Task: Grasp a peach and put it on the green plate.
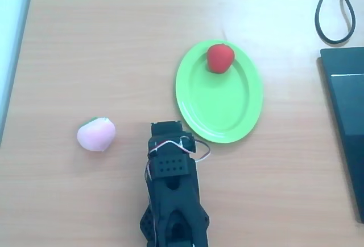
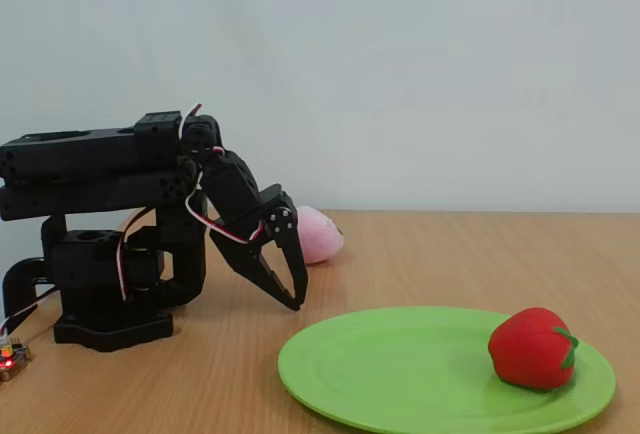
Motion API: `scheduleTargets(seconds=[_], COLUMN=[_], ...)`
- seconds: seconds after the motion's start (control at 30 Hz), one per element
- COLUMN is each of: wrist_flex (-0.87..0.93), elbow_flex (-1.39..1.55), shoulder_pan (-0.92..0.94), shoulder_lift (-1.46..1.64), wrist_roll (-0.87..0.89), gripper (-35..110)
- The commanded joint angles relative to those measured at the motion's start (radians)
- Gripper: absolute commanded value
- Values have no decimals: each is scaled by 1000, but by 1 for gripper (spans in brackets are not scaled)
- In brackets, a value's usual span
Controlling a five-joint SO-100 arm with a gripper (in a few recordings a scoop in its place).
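The peach (image 1: 96, 134) sits on the bare wooden table (image 1: 114, 42), pale pink with a bit of green at one end, off to the left of the arm (image 1: 173, 201) in the overhead view and well apart from the green plate (image 1: 219, 113). In the fixed view it shows just behind the claw (image 2: 288, 289), which points down toward the tabletop close to the plate's near rim. The claw looks closed or nearly so, fingers together, with nothing in it. A red fruit (image 1: 219, 57) already lies on the plate near its far edge.

From where I stand, the risks look plain enough. The claw would need to open wide before it reaches the peach, or it may just nudge the round thing and send it rolling across the table. Swinging across, the arm could clip the plate's rim and shift it. And the red fruit is the wrong one; on the drop, the peach could knock against it if set down too near
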Motion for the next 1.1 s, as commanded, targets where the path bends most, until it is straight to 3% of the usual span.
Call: scheduleTargets(seconds=[0.0, 0.47, 0.8, 1.07], wrist_flex=[3, -11, -12, 6], elbow_flex=[5, -17, -235, -440], shoulder_pan=[-77, -74, -133, -190], shoulder_lift=[21, 20, -94, -235], wrist_roll=[-89, -163, -397, -423], gripper=[-8, -8, -7, 0])
